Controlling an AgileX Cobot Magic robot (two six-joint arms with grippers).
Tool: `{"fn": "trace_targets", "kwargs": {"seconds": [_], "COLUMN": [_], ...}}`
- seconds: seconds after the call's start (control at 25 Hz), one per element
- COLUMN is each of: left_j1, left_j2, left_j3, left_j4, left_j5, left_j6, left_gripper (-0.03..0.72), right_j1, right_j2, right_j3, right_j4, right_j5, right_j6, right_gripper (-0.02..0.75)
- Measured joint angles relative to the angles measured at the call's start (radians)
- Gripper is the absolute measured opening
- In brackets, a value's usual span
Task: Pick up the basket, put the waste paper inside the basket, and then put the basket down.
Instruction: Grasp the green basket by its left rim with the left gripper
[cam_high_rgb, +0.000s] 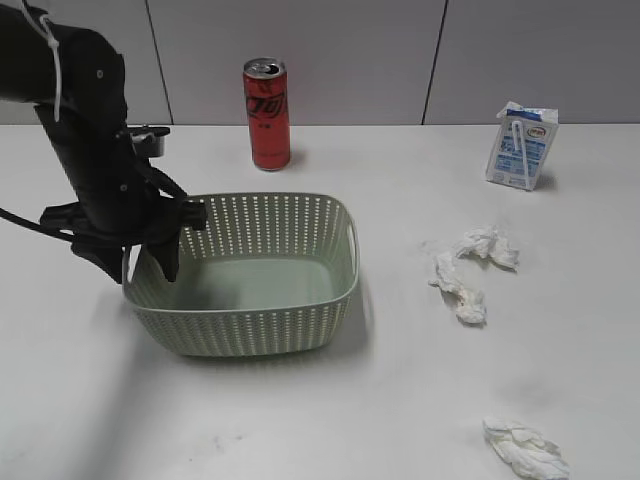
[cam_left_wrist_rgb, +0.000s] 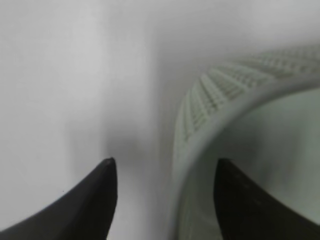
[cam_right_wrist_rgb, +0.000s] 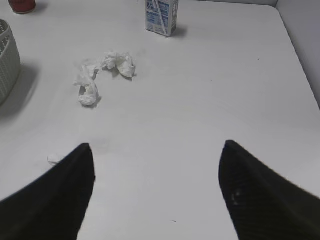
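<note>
Blurred at close range in the left wrist view: left gripper (cam_left_wrist_rgb: 162, 175) spread wide, straddling the left rim of one basket (cam_high_rgb: 300, 330), one finger inside, one outside. Right gripper (cam_right_wrist_rgb: 155, 160) also wide, holding nothing, unseen from outside. Ahead and left of it, waste paper (cam_right_wrist_rgb: 102, 75): three wads (cam_high_rgb: 525, 448) counted, plus one can (cam_high_rgb: 267, 112), one carton (cam_high_rgb: 522, 145).
</note>
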Motion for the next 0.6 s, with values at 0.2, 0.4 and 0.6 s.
{"fn": "trace_targets", "kwargs": {"seconds": [0.2, 0.4, 0.6], "left_j1": [0.0, 0.0, 0.0], "left_j2": [0.011, 0.011, -0.018], "left_j3": [0.0, 0.0, 0.0], "left_j4": [-0.002, -0.003, -0.011], "left_j5": [-0.009, -0.01, -0.006], "left_j6": [-0.001, -0.001, -0.001], "left_gripper": [0.353, 0.102, 0.008], "right_j1": [0.0, 0.0, 0.0], "right_j2": [0.0, 0.0, 0.0], "right_j3": [0.001, 0.001, 0.001], "right_j4": [0.0, 0.0, 0.0], "right_j5": [0.0, 0.0, 0.0], "right_j6": [-0.001, -0.001, -0.001], "right_gripper": [0.584, 0.584, 0.584]}}
